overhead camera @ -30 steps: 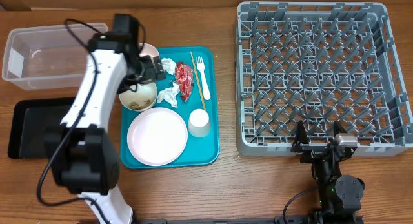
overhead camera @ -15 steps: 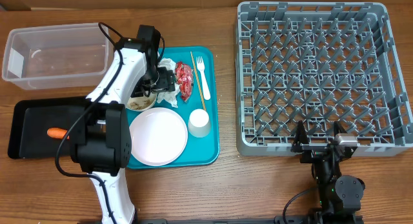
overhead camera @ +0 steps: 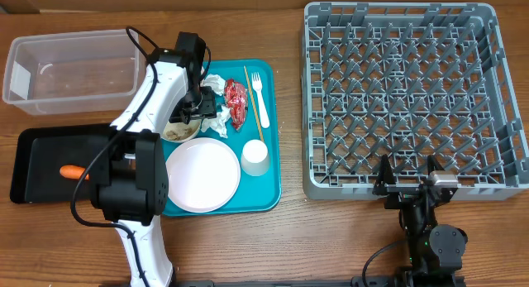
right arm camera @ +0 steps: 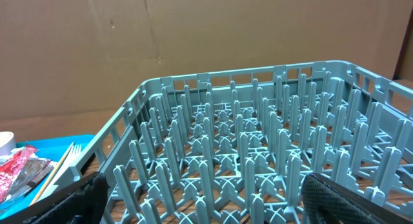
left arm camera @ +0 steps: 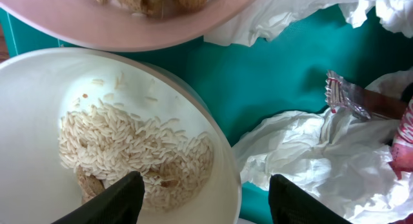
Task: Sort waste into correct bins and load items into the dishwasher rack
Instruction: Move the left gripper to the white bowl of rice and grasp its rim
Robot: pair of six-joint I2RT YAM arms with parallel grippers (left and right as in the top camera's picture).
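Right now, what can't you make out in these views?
- Upper bowl: contents cut off by the left wrist view's top edge; left arm covers it overhead.
- Left gripper fingertips: cut off at the bottom edge.
- Carrot: one end hidden behind left arm overhead.

The brown wooden table (overhead camera: pixel 331 237) carries four things directly: a clear rectangular plastic tub (overhead camera: pixel 73 36) at far left, a shallow black rectangular tray (overhead camera: pixel 41 150) just in front of it, a flat teal serving tray (overhead camera: pixel 269 188) mid-table, and a large square grey plastic rack (overhead camera: pixel 347 189) at right.
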